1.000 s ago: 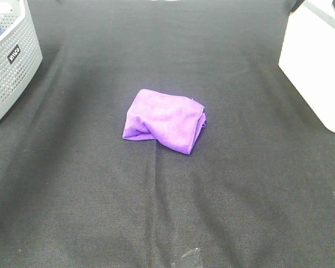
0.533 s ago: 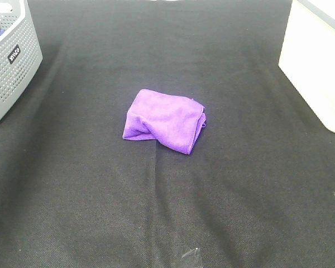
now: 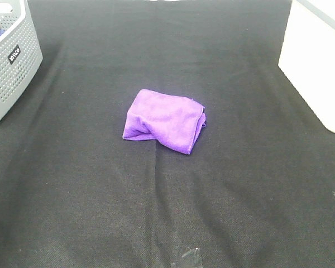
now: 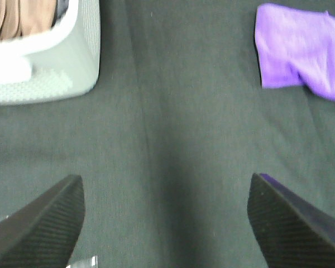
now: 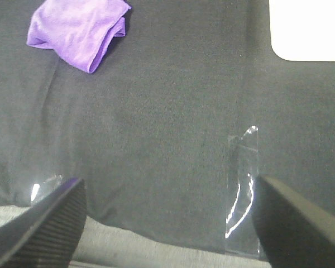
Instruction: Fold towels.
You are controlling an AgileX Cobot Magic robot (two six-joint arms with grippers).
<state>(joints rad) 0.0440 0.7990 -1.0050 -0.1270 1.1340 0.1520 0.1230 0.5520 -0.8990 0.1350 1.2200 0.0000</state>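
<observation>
Towel [image 3: 164, 120] between basket [image 3: 11, 61] and box [image 3: 315, 61]

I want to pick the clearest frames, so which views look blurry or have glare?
Exterior high view: sharp, evenly lit; the purple towel casts hardly any shadow. Left wrist view: soft, the towel's edges smeared and the grey basket's rim washed out. Right wrist view: the white bin blown out, glare on the clear tape strip.

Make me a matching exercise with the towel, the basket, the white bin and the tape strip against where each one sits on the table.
Things:
1. purple towel
2. grey basket
3. white bin
4. clear tape strip

Places, seen from the high camera:
A. far left corner
B. near edge
C. middle of the black cloth
D. far right side

Pairs: 1-C, 2-A, 3-D, 4-B
</observation>
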